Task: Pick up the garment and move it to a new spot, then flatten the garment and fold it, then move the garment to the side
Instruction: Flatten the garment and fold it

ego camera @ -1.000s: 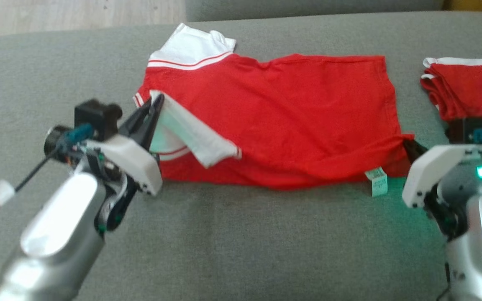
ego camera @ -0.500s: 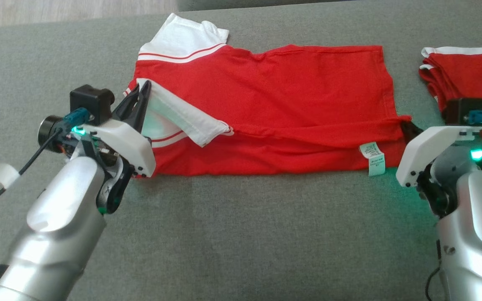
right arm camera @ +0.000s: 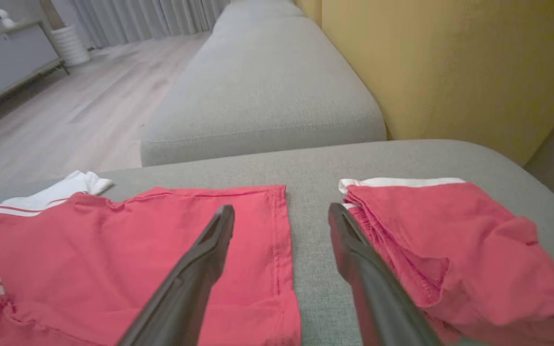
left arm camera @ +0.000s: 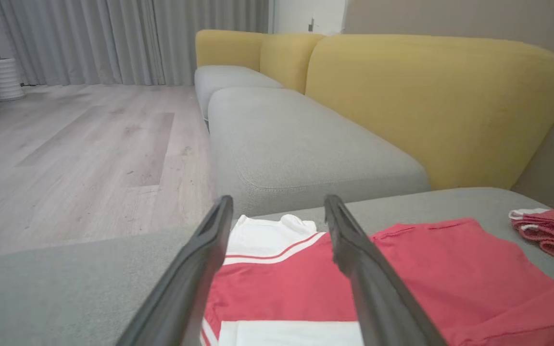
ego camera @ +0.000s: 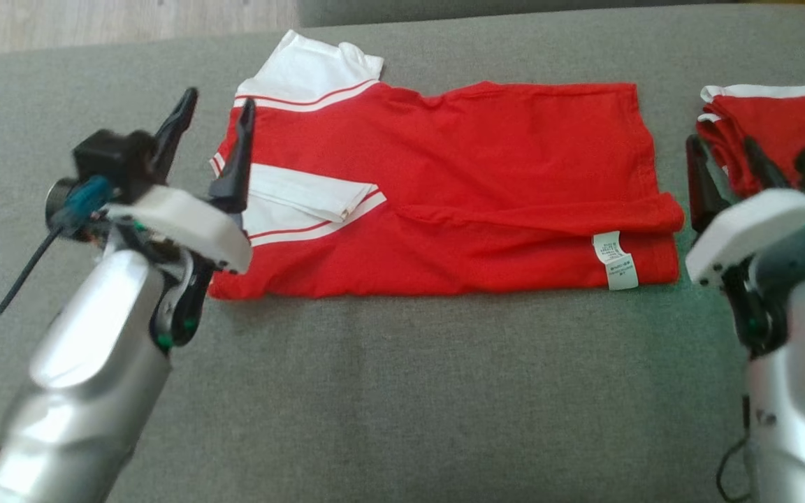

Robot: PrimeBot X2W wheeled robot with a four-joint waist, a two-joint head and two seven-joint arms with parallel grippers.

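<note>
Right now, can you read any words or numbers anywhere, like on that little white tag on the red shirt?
On the white care label sewn to the red shirt: dark print, too small and blurred to read.
On the folded red garment beside it: no writing shows.
No other words or numbers.

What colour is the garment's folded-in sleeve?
White with thin red striping; the sleeve shows best in the head view.
</note>
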